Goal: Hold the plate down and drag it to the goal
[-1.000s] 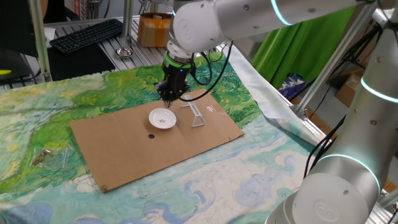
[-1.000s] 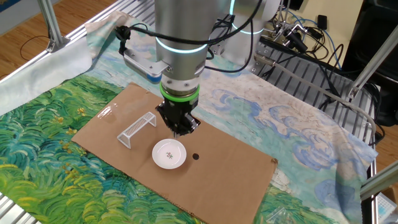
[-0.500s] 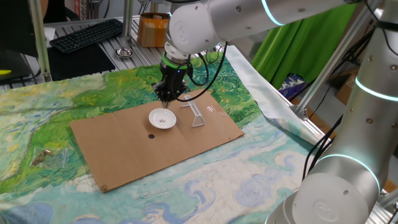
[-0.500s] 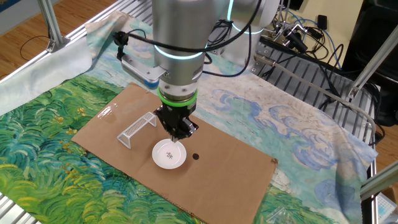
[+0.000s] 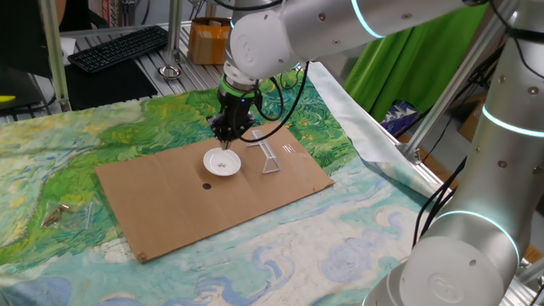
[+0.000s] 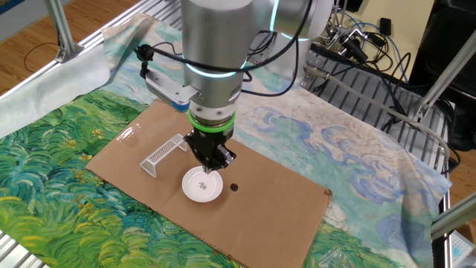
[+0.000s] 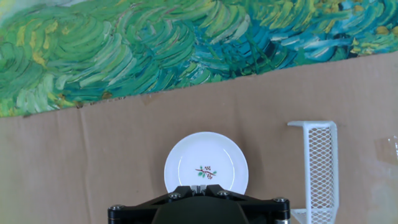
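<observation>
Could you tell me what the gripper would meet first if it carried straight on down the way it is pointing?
Most likely the plate. The shut gripper points straight down just above it, and the hand view puts the fingers near the plate's middle. Whether they already touch is unclear.

The arm [image 5: 340, 25] reaches in from the right of one fixed view, its big silver links bending over the table, a lit ring on the upper link. The wrist turns straight down, with a green band [image 6: 210, 123] just above the black hand. Dark cables loop beside the wrist. The gripper [image 6: 210, 168] points straight down, its jaws closed together into a single narrow tip. In one fixed view the gripper [image 5: 227, 144] hangs low, close to the surface. In the hand view only the black gripper body [image 7: 199, 208] shows along the bottom edge; the fingertips are not clear there.
</observation>
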Available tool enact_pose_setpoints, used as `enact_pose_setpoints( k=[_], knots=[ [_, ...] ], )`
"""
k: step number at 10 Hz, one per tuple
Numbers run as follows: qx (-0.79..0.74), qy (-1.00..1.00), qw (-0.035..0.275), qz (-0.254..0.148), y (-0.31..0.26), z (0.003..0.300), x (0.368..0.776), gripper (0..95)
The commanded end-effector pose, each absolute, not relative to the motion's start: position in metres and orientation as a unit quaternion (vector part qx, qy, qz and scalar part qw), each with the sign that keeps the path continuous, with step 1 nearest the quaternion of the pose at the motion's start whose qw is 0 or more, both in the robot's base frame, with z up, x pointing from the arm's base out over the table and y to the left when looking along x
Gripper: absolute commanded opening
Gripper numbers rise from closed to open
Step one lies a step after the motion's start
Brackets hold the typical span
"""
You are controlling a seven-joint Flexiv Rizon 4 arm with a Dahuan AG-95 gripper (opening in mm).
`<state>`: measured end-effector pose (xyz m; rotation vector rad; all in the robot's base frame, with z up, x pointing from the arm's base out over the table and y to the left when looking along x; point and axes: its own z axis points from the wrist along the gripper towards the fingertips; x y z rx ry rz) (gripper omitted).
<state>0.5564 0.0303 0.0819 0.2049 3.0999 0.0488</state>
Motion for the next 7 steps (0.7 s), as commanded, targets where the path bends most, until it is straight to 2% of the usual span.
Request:
enact_pose_setpoints(
  k=[1, 7],
  knots=[
    [0.066, 0.998, 0.018, 0.017, 0.030, 0.079, 0.557, 0.0],
    [0.066, 0.997, 0.020, 0.017, 0.029, 0.063, 0.562, 0.0]
  ],
)
